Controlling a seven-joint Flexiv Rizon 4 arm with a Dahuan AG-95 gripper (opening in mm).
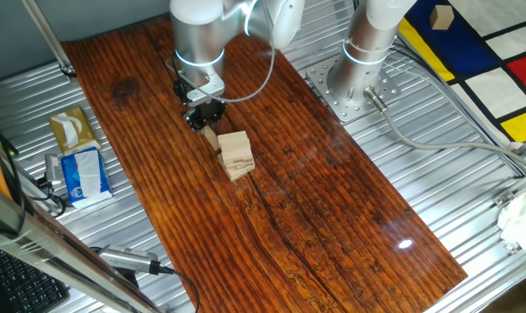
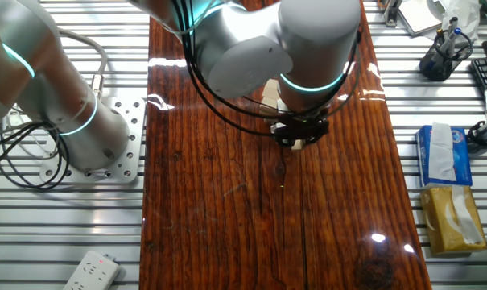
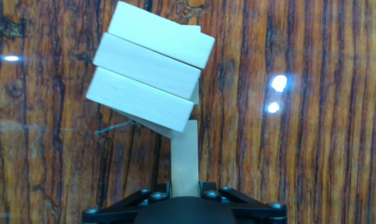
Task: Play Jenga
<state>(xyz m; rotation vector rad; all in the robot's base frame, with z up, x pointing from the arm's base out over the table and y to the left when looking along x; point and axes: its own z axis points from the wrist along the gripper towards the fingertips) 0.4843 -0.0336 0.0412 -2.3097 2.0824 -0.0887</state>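
Note:
The Jenga tower is a small stack of pale wooden blocks on the dark wooden board. In the hand view its top layer of three blocks lies skewed. One thin block sticks out from under the tower toward my gripper. The gripper is shut on this block's near end, one finger on each side. In one fixed view the gripper sits just behind the tower, low over the board. In the other fixed view the arm hides most of the tower; only the gripper and some pale blocks show.
A blue-and-white tissue packet and a tan tissue box lie on the metal table left of the board. A second arm's base stands at the back right. A power strip lies near the board's corner.

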